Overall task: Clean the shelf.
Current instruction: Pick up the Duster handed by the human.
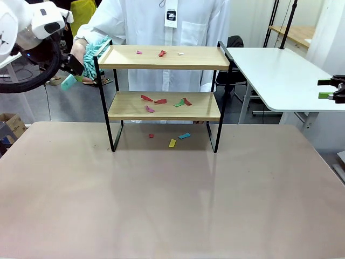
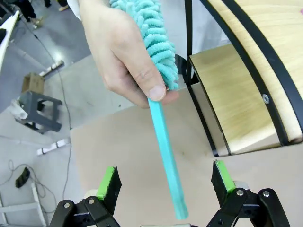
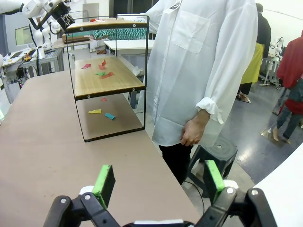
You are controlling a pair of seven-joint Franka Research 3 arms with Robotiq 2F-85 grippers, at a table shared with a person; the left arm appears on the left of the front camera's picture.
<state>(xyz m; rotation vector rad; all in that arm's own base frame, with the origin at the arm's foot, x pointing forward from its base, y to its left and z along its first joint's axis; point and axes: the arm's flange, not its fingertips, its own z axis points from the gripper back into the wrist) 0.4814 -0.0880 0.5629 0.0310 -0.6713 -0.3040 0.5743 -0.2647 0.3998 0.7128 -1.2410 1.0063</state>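
Note:
The shelf (image 1: 199, 57) stands at the middle far side of the table, with small coloured paper scraps (image 1: 162, 53) on its top board and lower board. A person's hand (image 2: 123, 52) holds a teal fluffy duster (image 2: 158, 47) beside the shelf's (image 2: 246, 94) left end. The duster's thin handle (image 2: 165, 151) points down between the fingers of my left gripper (image 2: 165, 182), which is open and not touching it. From the front, my left gripper (image 1: 81, 73) is at the shelf's upper left corner by the duster (image 1: 92, 54). My right gripper (image 1: 325, 89), open and empty (image 3: 158, 177), hangs far right off the table.
More scraps (image 1: 172, 143) lie on the brown table (image 1: 172, 205) under the shelf (image 3: 118, 82). The person in a white coat (image 3: 203, 56) stands behind the shelf. A white side table (image 1: 280, 75) is at back right, and a black stool (image 3: 213, 153) stands by the table edge.

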